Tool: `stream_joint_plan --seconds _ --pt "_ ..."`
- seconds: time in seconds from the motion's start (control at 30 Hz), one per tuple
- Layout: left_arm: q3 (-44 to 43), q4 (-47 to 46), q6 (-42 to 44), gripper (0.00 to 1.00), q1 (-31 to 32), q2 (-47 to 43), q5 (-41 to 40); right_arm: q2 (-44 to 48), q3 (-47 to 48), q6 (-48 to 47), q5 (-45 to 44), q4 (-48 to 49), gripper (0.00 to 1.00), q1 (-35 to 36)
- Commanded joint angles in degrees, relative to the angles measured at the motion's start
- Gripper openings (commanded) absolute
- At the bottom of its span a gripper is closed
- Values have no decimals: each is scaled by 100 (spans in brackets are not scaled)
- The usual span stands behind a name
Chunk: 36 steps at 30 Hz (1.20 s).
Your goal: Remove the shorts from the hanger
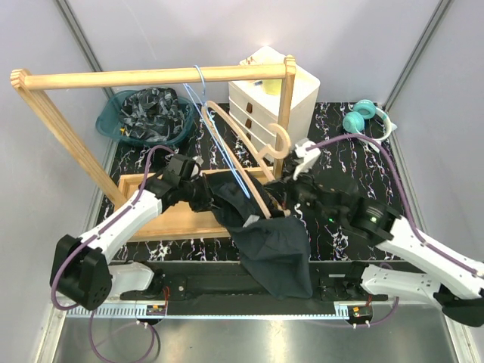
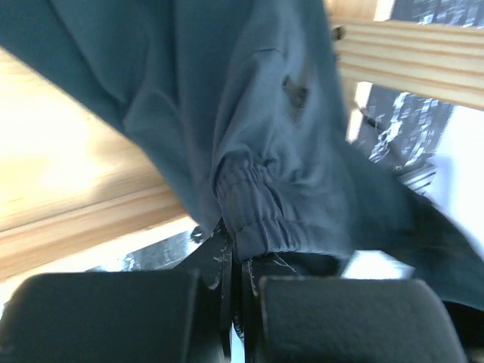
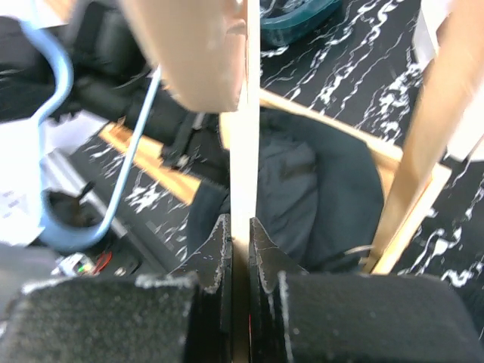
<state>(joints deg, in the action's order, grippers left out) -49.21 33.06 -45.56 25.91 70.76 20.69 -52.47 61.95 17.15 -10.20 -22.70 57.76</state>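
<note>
From above, folds of the shorts cover the tips of the left end effector. In the right wrist view the wooden hanger is a close blur, cut off by the top edge. The blue hanger smears off the left edge.

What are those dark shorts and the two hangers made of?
The shorts look like thin matte woven fabric: soft wrinkles, gathered elastic hem. The pale hanger looks like smooth bare wood, tan. The blue hanger is thin and glossy, perhaps plastic-coated wire.
</note>
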Motion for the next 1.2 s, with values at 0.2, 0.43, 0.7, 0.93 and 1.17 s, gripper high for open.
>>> stream_joint_plan --seconds 0.2,0.43,0.7,0.93,1.17 --pt "-168 -458 -287 0 98 -423 14 -984 694 -423 -974 1225 0 25" --pt "-168 -344 -199 0 107 -502 -91 -626 722 -98 -932 311 0 25" --pt "-405 -203 -102 0 72 -476 -214 -202 1494 43 -615 -1271 0 34" --pt "-397 -195 -163 0 72 -475 -118 -509 2758 -203 -668 -1808 0 34" --pt "-291 -168 -313 0 63 -800 -109 -1817 4411 -291 -703 -2282 0 43"
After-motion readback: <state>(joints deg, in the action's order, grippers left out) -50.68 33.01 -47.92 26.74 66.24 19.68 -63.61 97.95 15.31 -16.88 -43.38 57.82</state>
